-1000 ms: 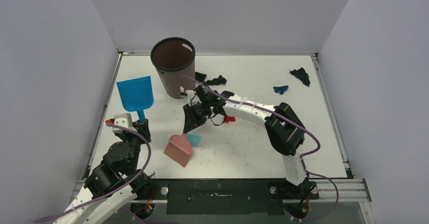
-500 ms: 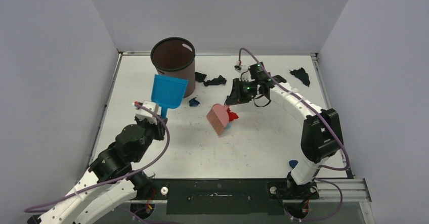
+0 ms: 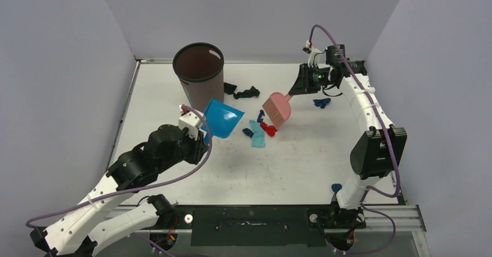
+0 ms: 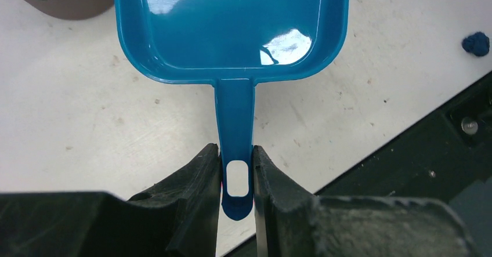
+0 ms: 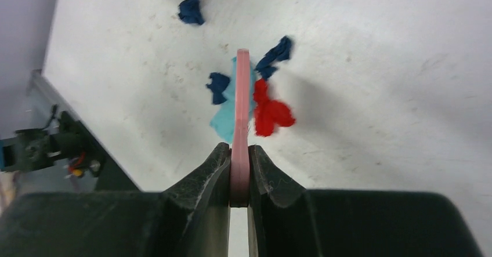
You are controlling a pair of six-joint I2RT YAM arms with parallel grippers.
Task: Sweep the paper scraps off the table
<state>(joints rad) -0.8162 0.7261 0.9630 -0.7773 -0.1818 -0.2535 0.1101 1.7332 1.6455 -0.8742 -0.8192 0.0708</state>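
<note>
My left gripper (image 3: 202, 136) (image 4: 236, 152) is shut on the handle of a bright blue dustpan (image 3: 222, 119) (image 4: 232, 19), tilted just in front of the bin. At the back right, my right gripper (image 3: 296, 90) (image 5: 239, 149) is shut on the pink hand brush (image 3: 277, 109) (image 5: 242, 94), whose bristles hang over a cluster of paper scraps: dark blue (image 3: 248, 132) (image 5: 218, 87), light blue (image 3: 256, 136), red (image 3: 268, 129) (image 5: 270, 113). Black scraps (image 3: 241, 91) lie behind. Another blue scrap (image 3: 321, 102) lies under the right arm. The white table (image 3: 301, 158) carries all this.
A tall brown bin (image 3: 199, 74) stands at the back left, close behind the dustpan. One small blue scrap (image 3: 336, 187) (image 4: 476, 42) lies by the right arm's base near the front rim. Grey walls close in three sides.
The right arm swung from the table's middle to the back right, carrying the brush. The left arm brought the dustpan from the left side toward the centre, beside the scrap cluster.
</note>
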